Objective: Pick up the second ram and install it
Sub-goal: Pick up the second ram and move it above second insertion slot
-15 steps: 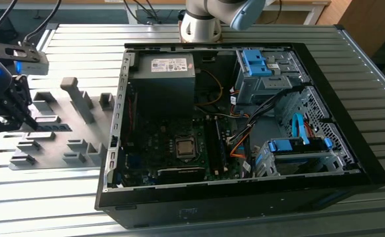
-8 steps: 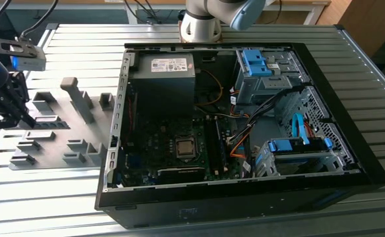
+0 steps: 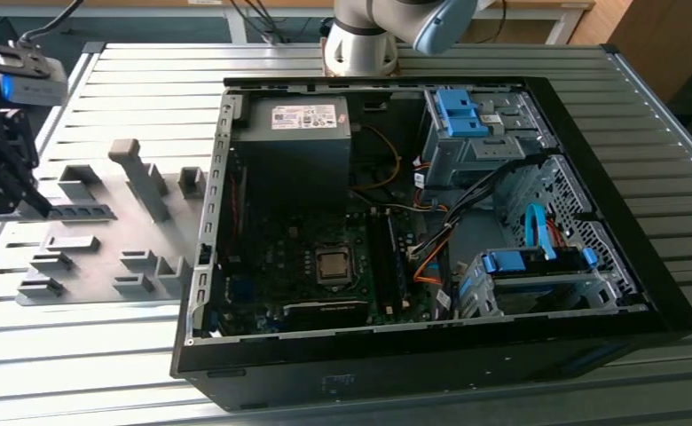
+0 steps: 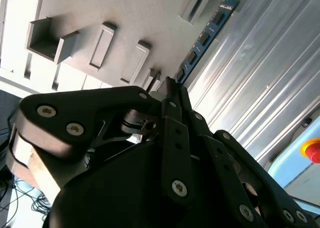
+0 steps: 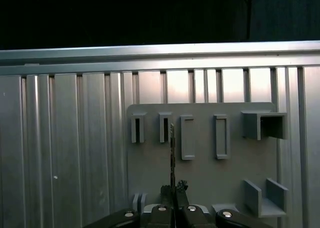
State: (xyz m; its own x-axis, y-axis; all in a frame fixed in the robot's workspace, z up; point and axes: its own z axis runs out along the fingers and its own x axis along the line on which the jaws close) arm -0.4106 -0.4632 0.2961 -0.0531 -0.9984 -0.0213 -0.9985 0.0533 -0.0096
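Now, in the second wrist view, find the tool (image 4: 169,83) pinched narrow on one end of the second ram (image 4: 205,37), above the grey holder plate (image 4: 125,17) and seemingly free of its slots (image 4: 102,45). Note the blue-green board running straight out from the tool, long axis in line with the grip, far end showing near the plate's border with the ribbed bench (image 4: 260,77). In the first wrist view, read the ram edge-on as a thin dark line over the plate, between two of the slots, pointing away from the tool. In the exterior view, place the tool over the plate's side away from the open computer case (image 3: 441,373), toward the exterior view's left. For the lift, probably best: grip firmly, avoid twisting the thin board, stay clear of the slots' raised walls.
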